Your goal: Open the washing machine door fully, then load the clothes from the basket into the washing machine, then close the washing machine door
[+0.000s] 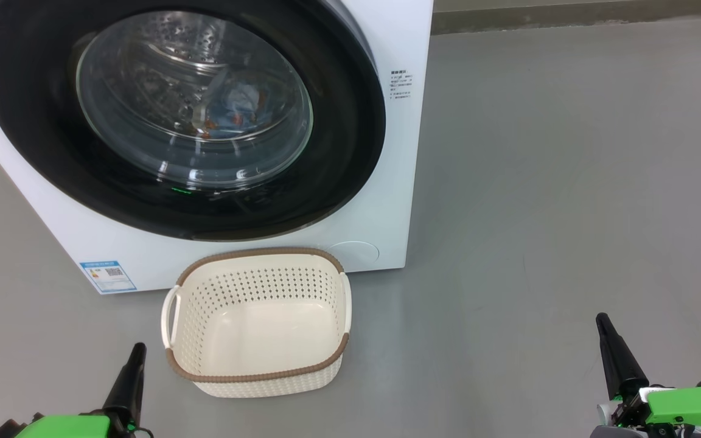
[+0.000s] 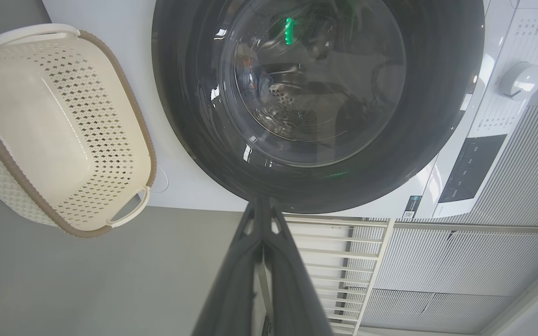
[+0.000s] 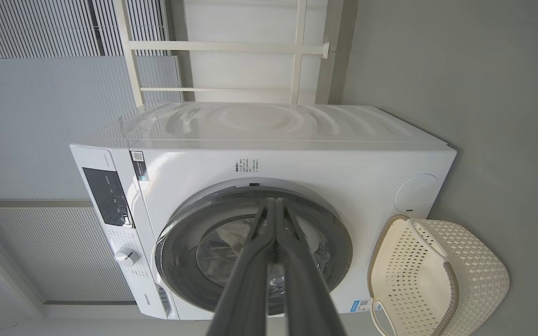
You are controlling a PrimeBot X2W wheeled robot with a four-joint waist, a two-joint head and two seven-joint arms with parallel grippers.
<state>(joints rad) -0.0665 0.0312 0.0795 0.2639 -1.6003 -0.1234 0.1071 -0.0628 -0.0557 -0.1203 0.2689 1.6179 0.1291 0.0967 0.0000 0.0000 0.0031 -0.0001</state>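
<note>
Our washing machine (image 1: 396, 182) stands on the grey floor (image 1: 557, 182), the washing machine door (image 1: 338, 152) shut flat against its front to keep the load in. The clothes (image 1: 241, 103), blue flecked with orange, lie in the drum behind the glass. The basket (image 1: 253, 378) sits just before it, empty. We hold our left gripper (image 2: 262, 205) and right gripper (image 3: 276, 203) low and well back, fingers pressed together on nothing.

basket (image 1: 253, 286) before washing machine (image 1: 400, 201) | clothes (image 1: 239, 104) in washing machine

Black washing machine door (image 1: 34, 140) shut — clothes (image 1: 235, 103) inside; cream basket (image 1: 253, 286) empty, just in front.
</note>
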